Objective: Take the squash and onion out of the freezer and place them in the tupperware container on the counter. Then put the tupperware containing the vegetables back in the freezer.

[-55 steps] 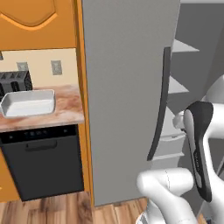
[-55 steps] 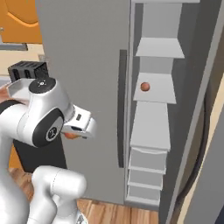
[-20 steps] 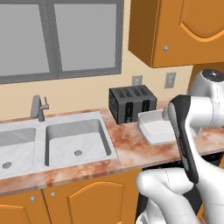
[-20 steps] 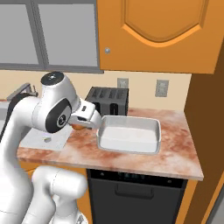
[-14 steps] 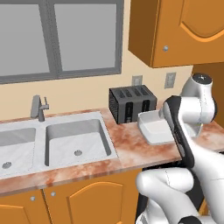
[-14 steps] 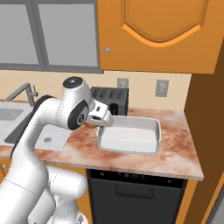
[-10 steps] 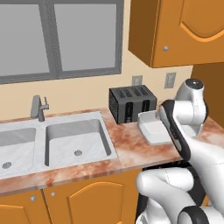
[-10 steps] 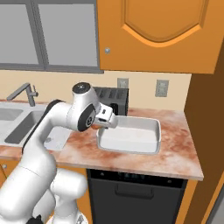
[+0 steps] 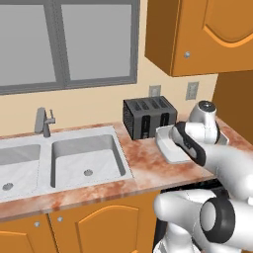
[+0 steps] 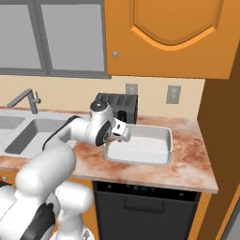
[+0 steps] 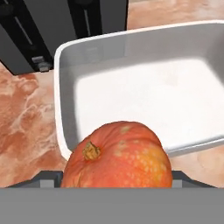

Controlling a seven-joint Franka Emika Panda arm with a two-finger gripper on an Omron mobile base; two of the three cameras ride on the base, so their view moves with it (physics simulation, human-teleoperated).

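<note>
An orange squash [image 11: 118,155] with a short stem sits between my gripper's fingers at the bottom of the hand view. It hangs over the near left corner of the white tupperware container [image 11: 148,100], which holds nothing. In the right base view my gripper [image 10: 123,133] reaches over the left rim of the tupperware container [image 10: 140,146] on the marbled counter [image 10: 185,164]. The left base view shows the tupperware container [image 9: 170,149] partly behind my forearm. The onion and the freezer are out of view.
A black toaster [image 10: 117,105] stands right behind the tub, close to my hand. A grey double sink [image 9: 84,158] with a faucet [image 9: 44,121] lies to the left. Orange wall cabinets hang overhead. A black dishwasher [image 10: 140,206] sits under the counter.
The base has driven from the freezer to the counter. Over the last second the arm stretched forward and carried the squash to the tub's left rim.
</note>
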